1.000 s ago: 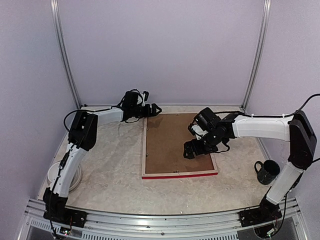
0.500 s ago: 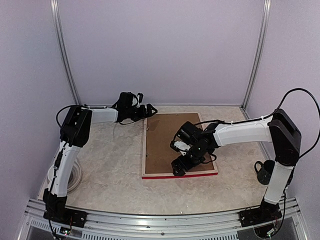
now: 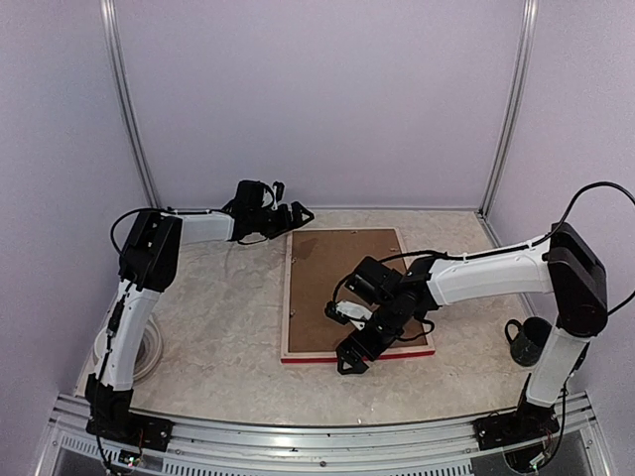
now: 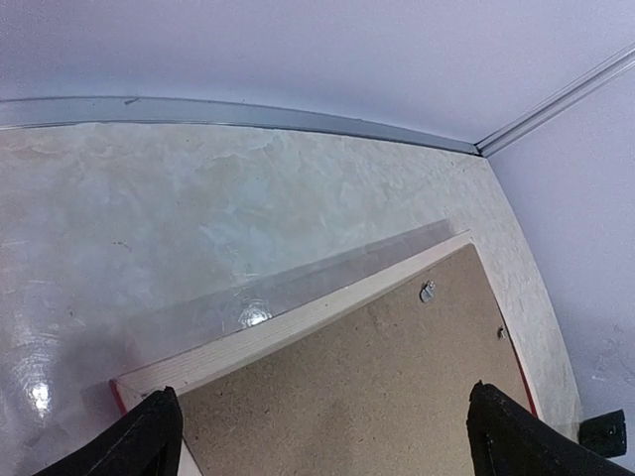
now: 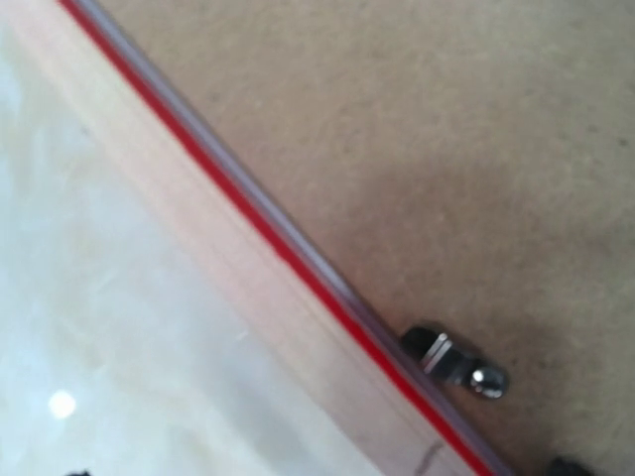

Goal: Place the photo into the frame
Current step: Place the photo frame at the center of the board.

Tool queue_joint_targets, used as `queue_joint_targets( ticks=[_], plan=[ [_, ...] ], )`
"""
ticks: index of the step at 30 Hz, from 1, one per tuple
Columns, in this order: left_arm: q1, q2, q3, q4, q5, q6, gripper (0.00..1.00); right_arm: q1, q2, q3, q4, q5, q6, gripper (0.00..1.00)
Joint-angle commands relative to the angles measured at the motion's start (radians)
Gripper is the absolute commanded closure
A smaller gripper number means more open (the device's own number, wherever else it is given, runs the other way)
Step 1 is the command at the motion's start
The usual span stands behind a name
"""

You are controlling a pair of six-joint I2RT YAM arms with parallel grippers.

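Top external view: the frame [image 3: 292, 297] lies flat on the table [image 3: 218, 327] at the centre of the picture, pale wood rear upward and red front edge toward the bottom; this face-down lie is probably chosen so the contents can be loaded from behind. A brown backing board [image 3: 337, 268] fills its opening; the photo shows in no view, and whether it sits under that board cannot be told. A dark mug [image 3: 529, 340] stands well apart at the right edge.

The left gripper [image 3: 295, 213] hangs just beyond the frame's upper left corner, jaws spread wide and holding nothing; in the left wrist view its fingertips [image 4: 149, 441] sit at the two bottom corners of the picture, with the frame corner and bare board between them. The frame's shadow falls past the wooden rail there, and a small clip [image 4: 428, 292] shows on the board. By my reading this arm waits ready to steady or lift that corner.

The right gripper [image 3: 353, 357] is low over the frame's bottom edge, left of centre; its jaws are also fully apart, gripping nothing visible. The right wrist view is very close and blurred: the red edge runs diagonally, with a metal clip at the lower right. Whether a finger touches the rail cannot be told; it looks placed to work that clip or the near edge.
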Motion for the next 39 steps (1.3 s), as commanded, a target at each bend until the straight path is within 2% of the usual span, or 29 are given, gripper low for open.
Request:
queue_joint_targets(
  ticks=[1, 7, 11, 18, 23, 26, 29, 39],
  plan=[
    [0.002, -0.045, 0.048, 0.043, 0.057, -0.022, 0.01, 0.038, -0.042, -0.038, -0.039, -0.101, -0.036, 0.01],
    [-0.011, -0.05, 0.067, 0.054, 0.096, -0.002, 0.01, 0.06, -0.068, -0.053, -0.028, -0.188, -0.048, 0.01],
    [-0.026, -0.029, 0.118, 0.019, 0.13, 0.051, 0.01, 0.085, -0.081, -0.049, -0.041, -0.187, -0.055, 0.01],
    [-0.059, 0.053, 0.234, -0.133, 0.169, 0.197, 0.03, 0.079, -0.171, 0.001, -0.101, 0.039, -0.002, 0.01],
    [-0.059, 0.097, 0.245, -0.213, 0.127, 0.238, 0.06, 0.032, -0.248, 0.078, -0.138, 0.195, 0.037, 0.01],
    [-0.053, 0.143, 0.315, -0.302, 0.102, 0.257, 0.07, -0.013, -0.266, 0.118, -0.161, 0.265, 0.047, 0.01],
    [-0.044, 0.185, 0.368, -0.38, 0.088, 0.266, 0.1, -0.048, -0.276, 0.136, -0.154, 0.278, 0.042, 0.01],
    [-0.043, 0.162, 0.364, -0.546, 0.047, 0.382, 0.11, -0.184, -0.257, 0.182, -0.113, 0.315, -0.008, 0.01]
  ],
)
